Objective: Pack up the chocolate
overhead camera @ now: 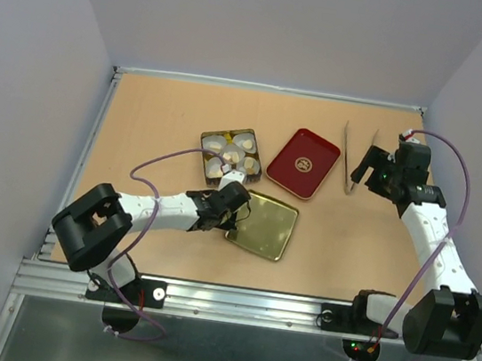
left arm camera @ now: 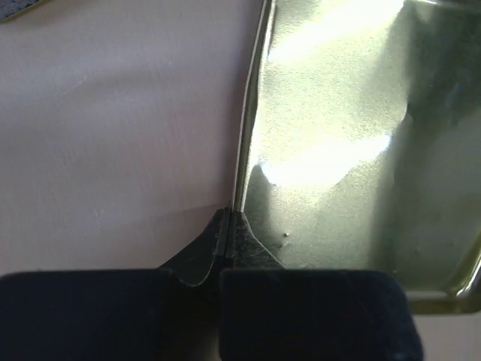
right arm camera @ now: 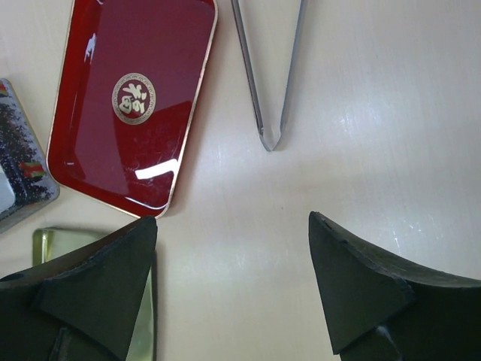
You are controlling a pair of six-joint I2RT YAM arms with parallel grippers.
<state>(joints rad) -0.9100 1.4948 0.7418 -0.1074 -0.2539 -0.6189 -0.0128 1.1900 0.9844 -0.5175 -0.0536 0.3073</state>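
My left jaws are pinched together on the rim of the gold lid [left arm camera: 338, 165], on its side facing the counter's left edge. My right jaws stand wide apart with nothing between them.

On the counter [overhead camera: 143, 113] the lid lies flat, hollow side up, near the middle of the near edge. The open box [overhead camera: 202, 148] sits just beyond it, left of the counter's centre. The chocolate [overhead camera: 230, 152] looks to be all inside it, and I see no loose piece elsewhere. The red tray [right arm camera: 90, 150] lies at the centre and the tongs [right arm camera: 268, 139] toward the right edge.

I judge the filling done and the closing left to do. The lid has yet to be lifted, turned over and seated on the box.

The left arm [overhead camera: 156, 209] stretches low from the near left corner, wrist close to the counter. The right arm [overhead camera: 431, 234] reaches up the right edge, its jaws above the counter near the tongs.
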